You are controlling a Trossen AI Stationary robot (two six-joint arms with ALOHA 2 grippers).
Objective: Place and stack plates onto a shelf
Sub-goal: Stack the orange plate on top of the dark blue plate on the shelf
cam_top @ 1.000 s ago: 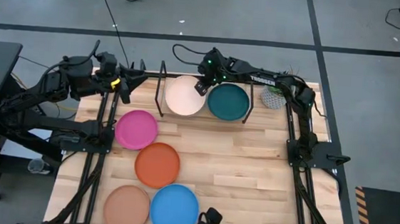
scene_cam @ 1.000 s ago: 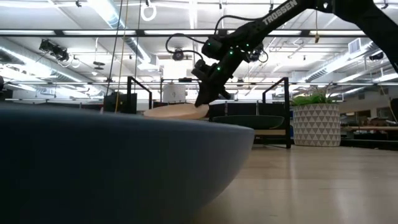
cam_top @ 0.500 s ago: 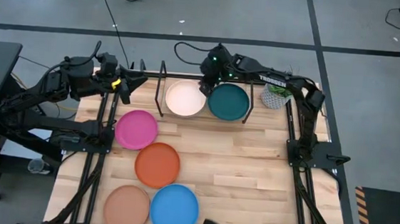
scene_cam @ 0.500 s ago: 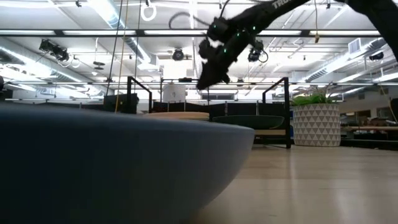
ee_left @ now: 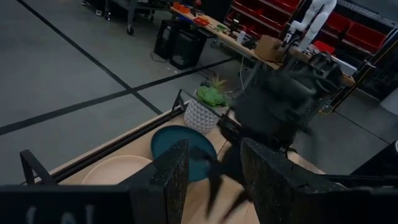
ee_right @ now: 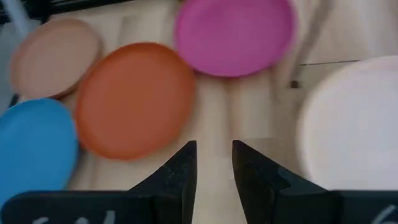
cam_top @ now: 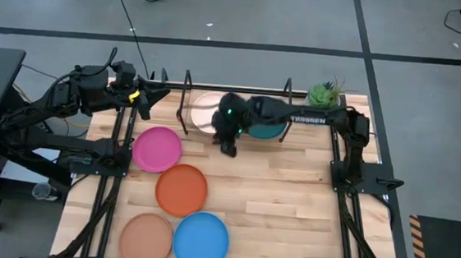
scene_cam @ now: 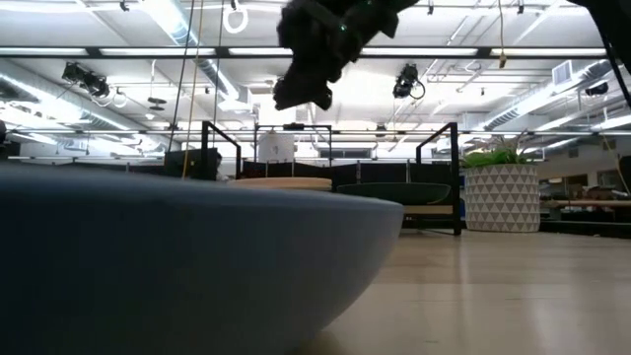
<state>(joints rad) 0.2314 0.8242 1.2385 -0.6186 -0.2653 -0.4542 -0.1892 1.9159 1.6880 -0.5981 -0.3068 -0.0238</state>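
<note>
The cream plate (cam_top: 205, 110) and the dark teal plate (cam_top: 270, 129) lie side by side on the black rod shelf (cam_top: 186, 101) at the table's far side, and both show level in the low view (scene_cam: 281, 183) (scene_cam: 394, 192). The magenta (cam_top: 157, 149), orange (cam_top: 181, 189), tan (cam_top: 146, 239) and blue (cam_top: 201, 242) plates lie flat on the table. The pale grey and light teal plates do not show. My right gripper (cam_top: 228, 144) is open and empty, raised above the table just near of the shelf (ee_right: 214, 146). My left gripper (cam_top: 152, 96) is open and empty at the far left.
A potted green plant (cam_top: 324, 95) stands at the far right corner beside the shelf. The blue plate's rim fills the low view's foreground (scene_cam: 148, 256). Bare wood (cam_top: 290, 208) lies at the table's right and near right.
My right gripper has let go of the cream plate's right edge, risen, and gone toward the table's near edge and a little left. The cream plate, tilted with that edge raised a second ago, now lies level on the shelf.
</note>
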